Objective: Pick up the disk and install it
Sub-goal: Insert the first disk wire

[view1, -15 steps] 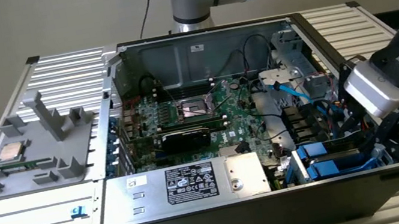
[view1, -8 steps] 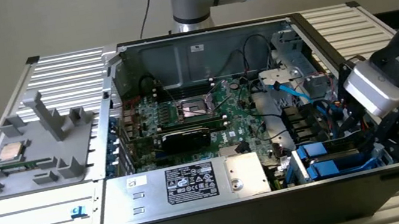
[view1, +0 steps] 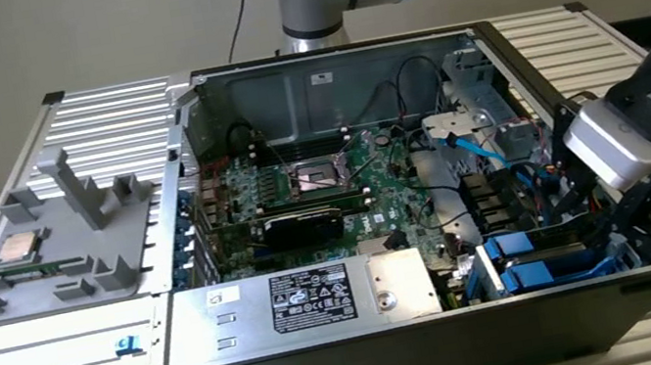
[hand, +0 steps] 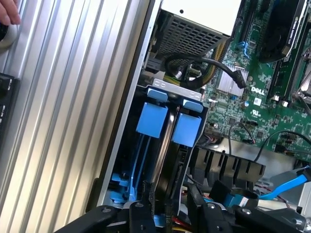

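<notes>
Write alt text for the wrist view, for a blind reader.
The black gripper hangs just above an open computer drive bay, where two blue disk frames stand side by side. Beyond the bay lie a silver power supply and the green motherboard; a ribbed metal table runs alongside.

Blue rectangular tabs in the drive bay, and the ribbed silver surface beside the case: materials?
Blue rectangular tabs: likely moulded plastic, matte, with uniform colour and rounded edges. Ribbed silver surface: looks like extruded aluminium with a satin finish, showing long reflections along the grooves.
</notes>
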